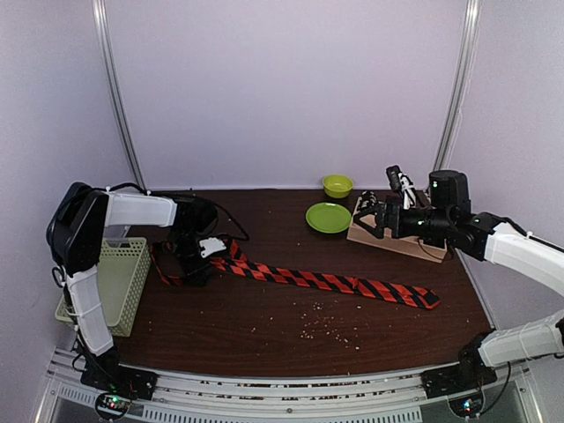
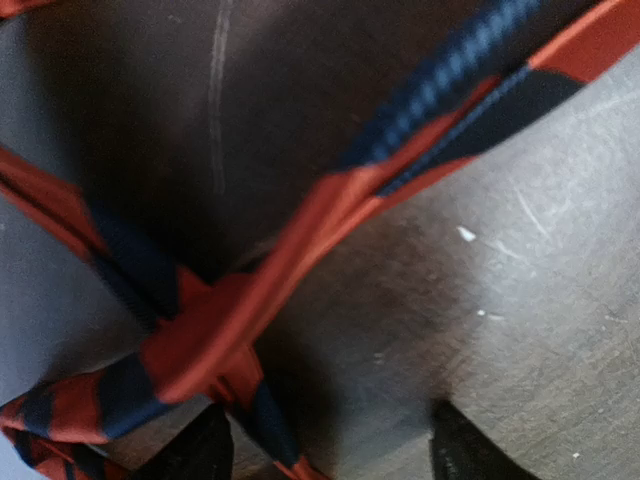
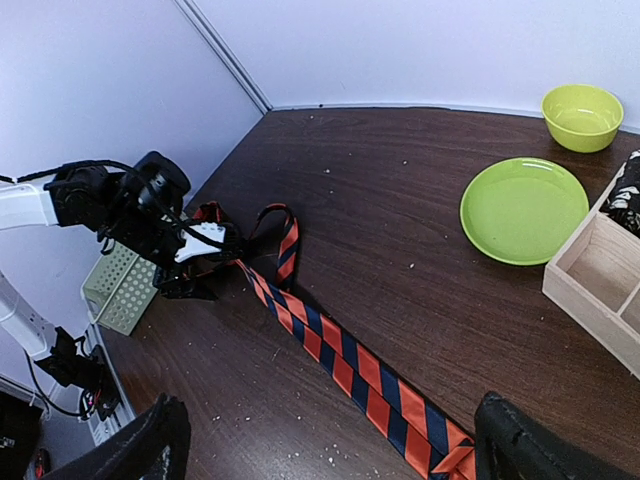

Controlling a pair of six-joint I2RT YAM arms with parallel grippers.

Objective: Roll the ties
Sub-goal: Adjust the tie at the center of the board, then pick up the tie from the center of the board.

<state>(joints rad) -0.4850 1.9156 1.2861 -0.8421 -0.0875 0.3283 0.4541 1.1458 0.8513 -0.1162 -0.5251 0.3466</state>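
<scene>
Orange-red striped tie (image 1: pixel 326 282) lies along the table (image 1: pixel 264 339), its narrow end looped and bunched at the left. The left gripper (image 2: pixel 330 455) sits low over that bunch, jaws apart, a strand between them unclamped. The right gripper (image 3: pixel 345 445) hovers wide open and empty beside the wooden box (image 1: pixel 388 240).

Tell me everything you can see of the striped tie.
The tie is a long, narrow strip of woven-looking fabric, orange-red with dark diagonal stripes. It lies unrolled and flat on the table, slanting from left to right, pointed wide end at the right. At the left the narrow part loops and crosses itself near the basket. The left gripper stands over that tangle, fingers apart; whether it touches the fabric is unclear.
</scene>
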